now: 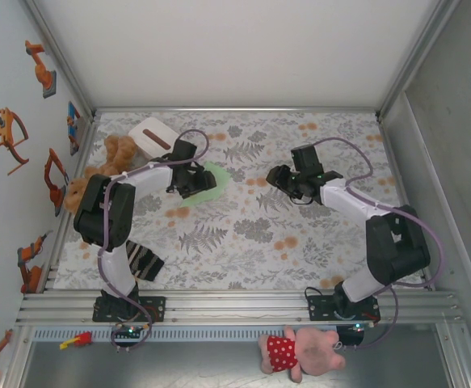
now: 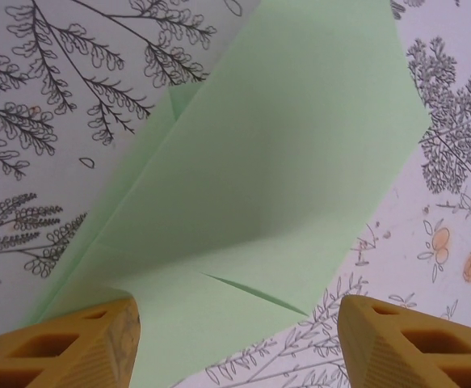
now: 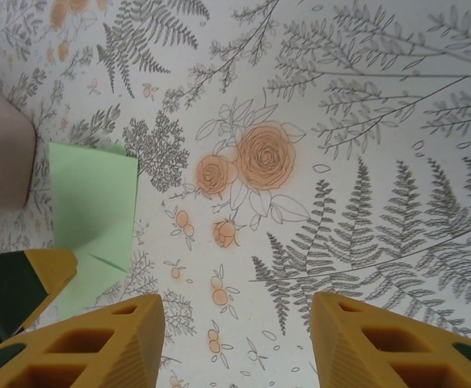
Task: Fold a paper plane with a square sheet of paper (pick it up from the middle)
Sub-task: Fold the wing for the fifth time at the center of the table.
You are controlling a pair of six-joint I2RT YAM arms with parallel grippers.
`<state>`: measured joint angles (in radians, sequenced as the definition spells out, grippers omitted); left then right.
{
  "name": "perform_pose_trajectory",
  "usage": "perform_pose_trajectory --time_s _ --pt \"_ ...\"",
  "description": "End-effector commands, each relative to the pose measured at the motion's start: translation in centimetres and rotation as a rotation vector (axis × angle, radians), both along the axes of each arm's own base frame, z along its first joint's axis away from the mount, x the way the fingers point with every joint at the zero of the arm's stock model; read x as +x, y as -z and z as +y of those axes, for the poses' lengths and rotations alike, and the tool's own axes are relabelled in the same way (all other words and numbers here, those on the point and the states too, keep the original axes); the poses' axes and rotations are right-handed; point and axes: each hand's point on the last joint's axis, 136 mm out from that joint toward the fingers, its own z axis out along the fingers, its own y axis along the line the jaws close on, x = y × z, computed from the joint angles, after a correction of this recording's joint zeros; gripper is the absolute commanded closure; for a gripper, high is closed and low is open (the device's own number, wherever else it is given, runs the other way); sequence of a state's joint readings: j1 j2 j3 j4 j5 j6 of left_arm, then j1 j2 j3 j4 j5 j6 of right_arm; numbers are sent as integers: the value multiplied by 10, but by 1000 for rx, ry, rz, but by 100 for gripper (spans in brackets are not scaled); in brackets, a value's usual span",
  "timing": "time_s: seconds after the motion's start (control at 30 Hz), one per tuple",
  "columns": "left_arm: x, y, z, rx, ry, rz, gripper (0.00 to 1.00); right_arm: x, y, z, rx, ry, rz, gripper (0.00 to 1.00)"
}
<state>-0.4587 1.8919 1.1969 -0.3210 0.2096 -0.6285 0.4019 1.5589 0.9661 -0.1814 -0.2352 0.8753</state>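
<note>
Paper sheet (image 2: 300,162), one, folded, beneath left hand (image 2: 237,315); right hand (image 3: 237,303); both apart.

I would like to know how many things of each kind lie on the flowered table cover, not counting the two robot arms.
Pale green paper: 1
White box: 1
Striped dark cloth: 1
Soft toys: 1, a brown toy
Total: 4

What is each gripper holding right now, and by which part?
Nothing. The left gripper stands open over the green paper; the right gripper is open above the tablecloth.
</note>
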Motion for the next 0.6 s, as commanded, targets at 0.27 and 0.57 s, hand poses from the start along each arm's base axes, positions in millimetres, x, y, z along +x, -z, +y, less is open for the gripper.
perform_pose_trajectory --time_s 0.27,0.57 --pt "-22 23 -28 -246 -105 200 40 -2 7 43 170 15 49 52" --pt "-43 20 -71 -371 -201 258 58 -17 23 60 214 32 101 59"
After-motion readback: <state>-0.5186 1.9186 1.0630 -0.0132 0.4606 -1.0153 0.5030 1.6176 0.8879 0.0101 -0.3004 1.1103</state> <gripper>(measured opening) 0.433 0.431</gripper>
